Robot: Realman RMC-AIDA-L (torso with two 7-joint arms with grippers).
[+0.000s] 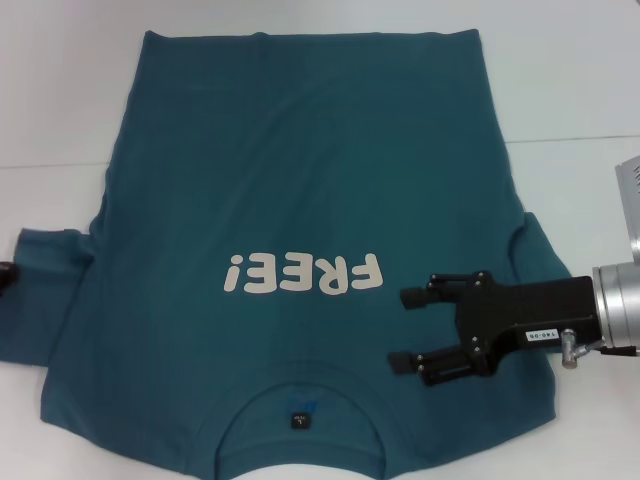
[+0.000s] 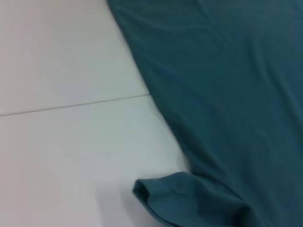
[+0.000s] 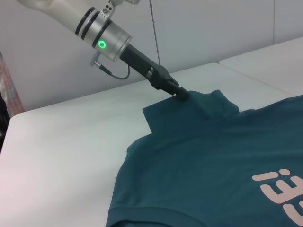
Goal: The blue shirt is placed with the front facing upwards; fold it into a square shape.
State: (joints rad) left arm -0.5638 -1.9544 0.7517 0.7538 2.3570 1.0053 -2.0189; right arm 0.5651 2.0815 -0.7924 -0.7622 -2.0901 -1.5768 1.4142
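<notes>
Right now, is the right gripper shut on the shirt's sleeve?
No. In the head view the right gripper is open above the blue shirt, near its shoulder, holding no cloth.

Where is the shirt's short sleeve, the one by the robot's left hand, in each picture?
Head view: the left sleeve lies flat at the far left edge, with the left gripper at its tip.
Left wrist view: the sleeve's rounded end shows, low in the picture, on the white table.
Right wrist view: the sleeve sits mid-picture, with the left gripper on it.
Shared landmark: the blue shirt.
</notes>
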